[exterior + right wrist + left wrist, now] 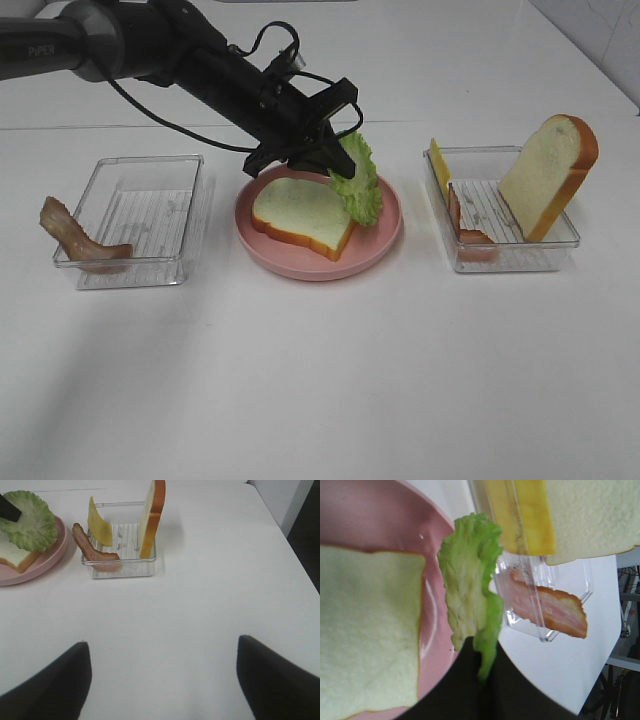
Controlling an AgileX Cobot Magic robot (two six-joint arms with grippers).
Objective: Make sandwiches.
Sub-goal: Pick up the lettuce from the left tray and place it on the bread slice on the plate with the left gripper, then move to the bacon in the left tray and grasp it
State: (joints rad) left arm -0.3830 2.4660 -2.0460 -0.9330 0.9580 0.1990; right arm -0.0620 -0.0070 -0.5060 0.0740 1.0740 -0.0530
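Exterior high shows two bread slices, two bacon strips.

Green lettuce leaf upright — bread slice flat.

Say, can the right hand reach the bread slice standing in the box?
Probably yes: the right hand is open and empty, with only bare table between it and the bread slice in the clear box.

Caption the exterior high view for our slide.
Left gripper holds a lettuce leaf over the bread slice on the pink plate.
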